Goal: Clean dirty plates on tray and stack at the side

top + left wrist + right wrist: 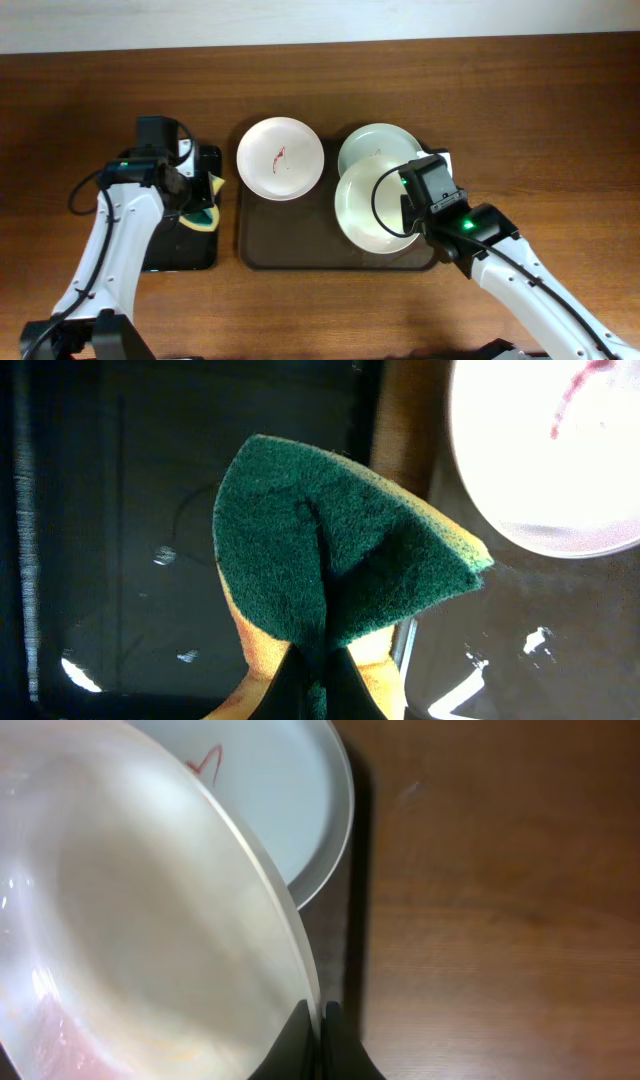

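**Asker:** Wood-brown table [520, 90] is stretching under everything. What are your pincers doing?

**Robot:** I am clamping my left gripper [312, 665] tight on a green-and-yellow sponge [330, 550], which is folding between the fingers. It is hovering over the three o'clock edge of the black tray [180, 255]. My right gripper [322, 1035] is pinching the rim of the tilted plate [365, 215] at that plate's three o'clock edge.

**Asker:** And where are the dirty plates lying?

**Robot:** The tilted plate is sitting over the four o'clock part of the brown tray [290, 250], showing a pinkish smudge and overlapping the rear plate [372, 145]. That rear plate is resting at the tray's one o'clock corner, showing a red mark. The third plate [280, 158] is lying at eleven o'clock, overhanging the far rim and wearing a red smear at its centre.
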### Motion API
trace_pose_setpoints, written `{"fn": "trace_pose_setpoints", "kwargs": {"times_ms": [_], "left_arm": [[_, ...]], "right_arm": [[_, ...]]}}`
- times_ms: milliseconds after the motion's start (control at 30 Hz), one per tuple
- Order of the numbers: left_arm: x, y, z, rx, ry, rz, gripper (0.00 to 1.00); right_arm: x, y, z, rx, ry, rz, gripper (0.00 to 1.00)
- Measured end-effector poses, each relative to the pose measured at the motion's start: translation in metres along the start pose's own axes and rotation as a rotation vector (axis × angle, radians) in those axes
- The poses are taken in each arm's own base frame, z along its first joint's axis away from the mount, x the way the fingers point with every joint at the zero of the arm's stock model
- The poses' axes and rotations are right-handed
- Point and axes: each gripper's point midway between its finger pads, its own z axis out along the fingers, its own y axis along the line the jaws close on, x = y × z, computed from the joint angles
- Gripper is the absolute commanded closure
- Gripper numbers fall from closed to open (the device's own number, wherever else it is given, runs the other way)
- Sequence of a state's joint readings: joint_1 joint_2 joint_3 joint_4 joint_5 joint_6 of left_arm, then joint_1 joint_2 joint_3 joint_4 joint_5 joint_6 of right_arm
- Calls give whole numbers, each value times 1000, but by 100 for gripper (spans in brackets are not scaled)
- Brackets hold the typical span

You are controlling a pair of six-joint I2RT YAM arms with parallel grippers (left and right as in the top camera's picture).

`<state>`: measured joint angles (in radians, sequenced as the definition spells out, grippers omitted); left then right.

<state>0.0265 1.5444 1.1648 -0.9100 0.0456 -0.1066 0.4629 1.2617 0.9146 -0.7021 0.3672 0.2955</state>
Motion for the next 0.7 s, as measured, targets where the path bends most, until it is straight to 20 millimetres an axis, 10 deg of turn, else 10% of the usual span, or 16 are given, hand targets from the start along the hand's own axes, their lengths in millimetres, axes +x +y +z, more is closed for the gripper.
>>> {"fn": "trace_pose_setpoints", "kwargs": {"times_ms": [233,500,700], "left_arm": [[0,23,8,-105,6,-4,100],[25,37,65,-176,179,-36,100],[14,16,73,-52,141,-69,100]], "right_arm": [[-31,22,-24,135,-210,-236,96],[-59,27,-55,321,-385,-389,96],[-61,21,-58,358,-393,-382,96]]}}
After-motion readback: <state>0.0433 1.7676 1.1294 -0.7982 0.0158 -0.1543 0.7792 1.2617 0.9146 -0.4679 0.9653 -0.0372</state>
